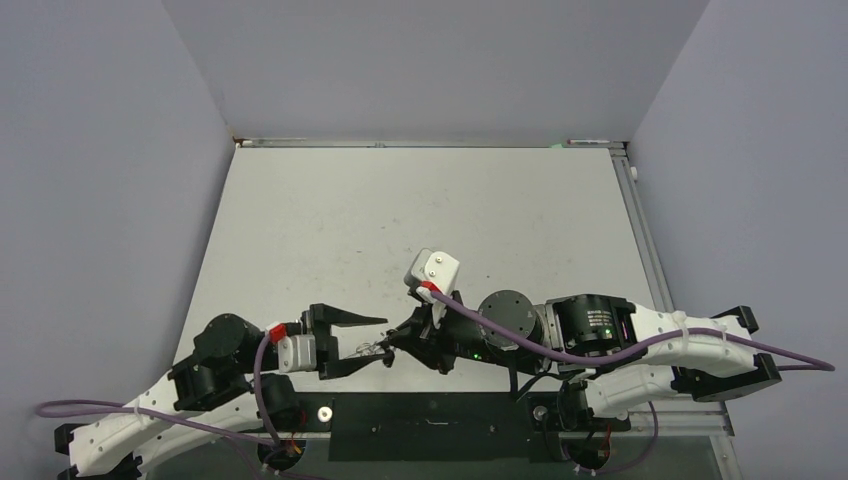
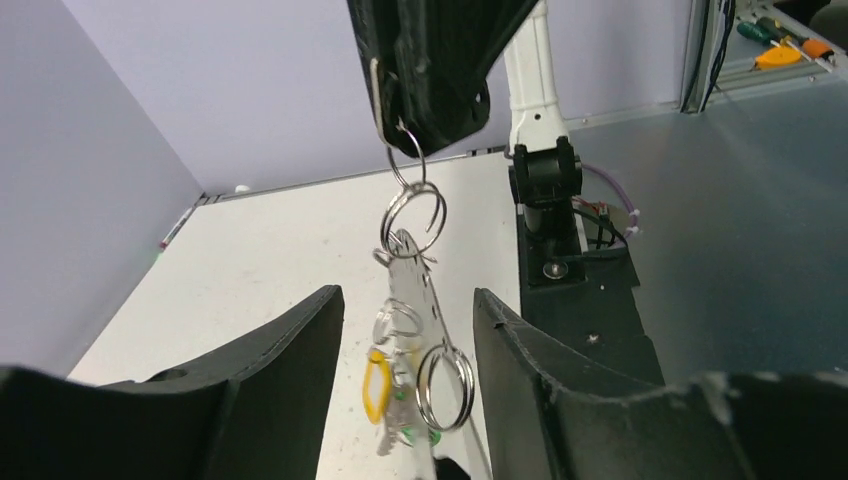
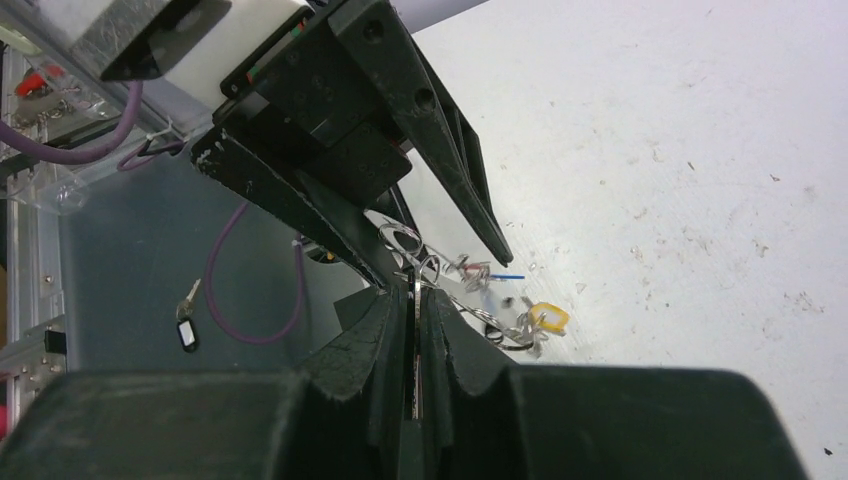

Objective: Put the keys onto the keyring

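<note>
Two arms meet tip to tip: the right gripper (image 3: 415, 300) is clamped on the thin grey keyring (image 2: 378, 110). The keys (image 2: 412, 300), one yellow-headed, dangle on small rings just beyond the right gripper's tips, between the spread-apart fingers (image 2: 290, 360) of the empty left gripper (image 1: 386, 340)

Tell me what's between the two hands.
Silvery rings and small metal keys, hanging from the right hand between the fingers of the left hand; left wrist view.
</note>
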`<control>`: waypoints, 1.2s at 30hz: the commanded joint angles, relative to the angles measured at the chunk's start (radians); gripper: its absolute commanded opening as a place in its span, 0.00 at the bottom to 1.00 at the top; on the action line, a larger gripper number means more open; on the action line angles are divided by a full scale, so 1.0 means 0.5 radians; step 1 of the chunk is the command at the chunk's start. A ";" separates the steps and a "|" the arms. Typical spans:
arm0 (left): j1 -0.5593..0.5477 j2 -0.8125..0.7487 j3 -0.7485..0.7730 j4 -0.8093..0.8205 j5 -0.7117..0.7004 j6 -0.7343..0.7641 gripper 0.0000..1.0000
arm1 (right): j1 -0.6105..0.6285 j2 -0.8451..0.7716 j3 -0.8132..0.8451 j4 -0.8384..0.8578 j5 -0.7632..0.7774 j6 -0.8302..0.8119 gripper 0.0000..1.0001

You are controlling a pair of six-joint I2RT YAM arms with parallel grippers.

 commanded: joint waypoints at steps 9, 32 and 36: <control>0.004 0.131 0.316 -0.023 -0.021 -0.158 0.46 | 0.002 0.101 0.125 -0.006 0.110 0.010 0.05; 0.005 0.233 0.354 -0.142 0.106 -0.076 0.18 | 0.008 0.159 0.195 -0.109 0.005 -0.052 0.05; 0.004 0.244 0.360 -0.145 0.073 -0.078 0.00 | 0.008 0.166 0.207 -0.121 -0.007 -0.065 0.05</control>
